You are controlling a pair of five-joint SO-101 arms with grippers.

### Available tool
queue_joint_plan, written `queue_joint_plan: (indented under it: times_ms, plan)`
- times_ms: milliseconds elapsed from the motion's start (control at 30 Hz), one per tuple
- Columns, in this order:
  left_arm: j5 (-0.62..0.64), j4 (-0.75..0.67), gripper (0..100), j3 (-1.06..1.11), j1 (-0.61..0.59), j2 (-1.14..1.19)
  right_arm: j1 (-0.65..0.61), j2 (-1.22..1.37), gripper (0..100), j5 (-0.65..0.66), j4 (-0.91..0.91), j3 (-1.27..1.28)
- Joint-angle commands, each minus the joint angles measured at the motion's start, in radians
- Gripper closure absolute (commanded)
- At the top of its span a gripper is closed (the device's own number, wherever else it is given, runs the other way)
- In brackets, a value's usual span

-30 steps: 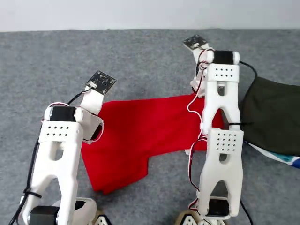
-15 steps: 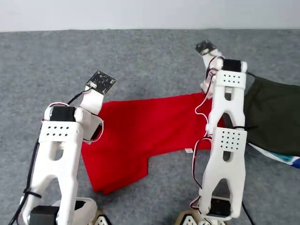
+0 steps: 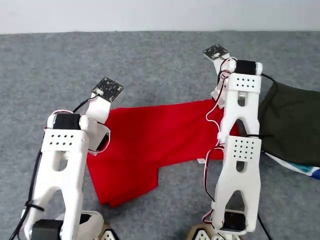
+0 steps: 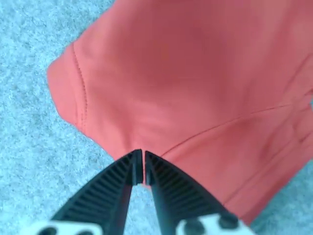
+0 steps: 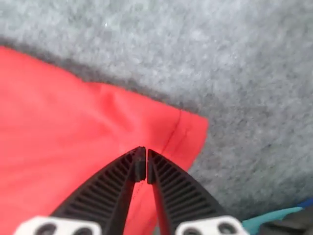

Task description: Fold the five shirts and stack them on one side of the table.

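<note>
A red shirt lies spread across the grey table between my two arms. At its left end my left gripper has its black fingers pressed together above the hem of the red shirt, next to a sleeve corner. From above, the left gripper sits under its wrist at the cloth's left edge. My right gripper is shut on the red shirt close to its far right corner. In the high view the right gripper is at the cloth's upper right edge.
A dark green shirt lies at the right side of the table, partly behind the right arm. A strip of teal and white cloth pokes out beneath it; teal cloth also appears near the red corner. Bare grey table stretches beyond the red shirt.
The right arm swung to the right, then eased slightly back left, and the shirt's right corner shifted with it. The left arm has stayed still.
</note>
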Motion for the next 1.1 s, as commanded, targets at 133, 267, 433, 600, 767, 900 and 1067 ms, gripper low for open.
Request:
queue_joint_plan:
  times_ms: [133, 267, 433, 600, 767, 900, 1067]
  plan:
    - [0.006, 0.157, 99, -0.111, 0.005, -0.035, -0.001, -0.277, 98.7, -0.048, 0.047, 0.256]
    - [0.011, 0.259, 99, -0.203, -0.054, -0.035, -0.077, -0.529, 98.7, -0.049, 0.044, 0.575]
    - [0.006, 0.310, 98, -0.308, -0.292, -0.035, -0.229, -0.800, 98.7, -0.051, 0.042, 0.910]
    - [-0.086, 0.319, 98, -0.358, -0.520, -0.034, -0.430, -0.995, 98.7, -0.063, 0.042, 1.145]
    - [-0.226, 0.334, 98, -0.355, -0.715, -0.032, -0.634, -1.063, 91.1, -0.163, 0.041, 1.295]
    - [-0.305, 0.328, 98, -0.355, -0.842, -0.031, -0.768, -1.061, 83.6, -0.229, 0.025, 1.347]
    - [-0.362, 0.328, 98, -0.355, -0.916, -0.031, -0.871, -1.047, 85.7, -0.233, -0.035, 1.347]
